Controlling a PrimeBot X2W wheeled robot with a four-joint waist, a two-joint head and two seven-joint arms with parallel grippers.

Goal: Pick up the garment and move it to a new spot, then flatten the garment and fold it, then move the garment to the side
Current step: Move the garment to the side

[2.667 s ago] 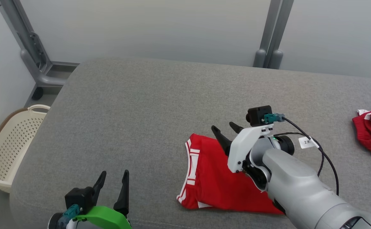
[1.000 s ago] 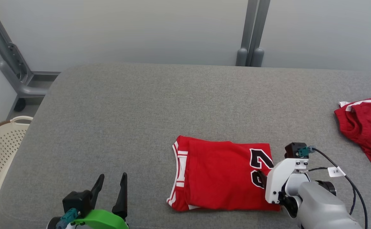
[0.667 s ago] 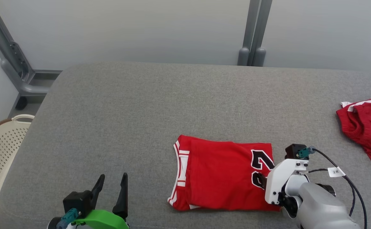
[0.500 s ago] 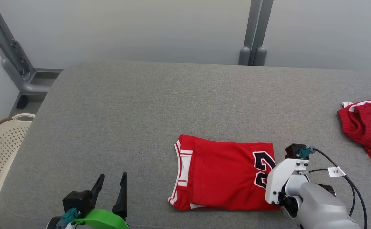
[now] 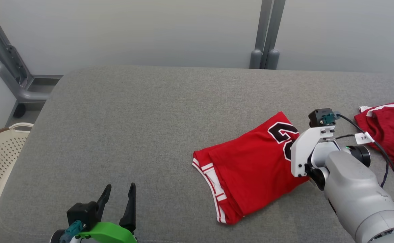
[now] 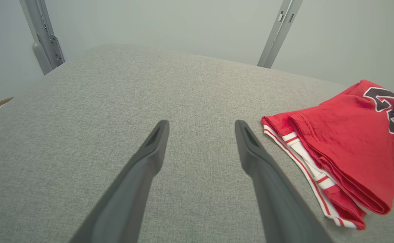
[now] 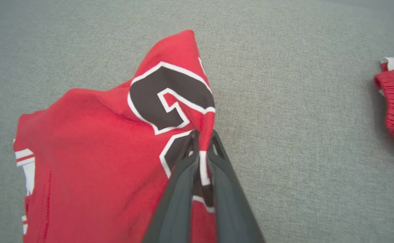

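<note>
Right gripper (image 7: pixel 202 135) clamped on the numbered edge of the folded red jersey with black numerals (image 5: pixel 251 168); that edge raised, the striped end resting on the grey upholstered surface (image 5: pixel 132 111); left gripper (image 5: pixel 121 186) idle, fingers apart, well clear; judged step: moving aside; next move calls for a low, steady carry sideways, keeping the fold intact

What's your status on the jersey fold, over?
Right pincer shut on folded red jersey, numbered end raised off grey cushion. Left pincer open, apart from jersey. Other red garment at far right, not touching.
</note>
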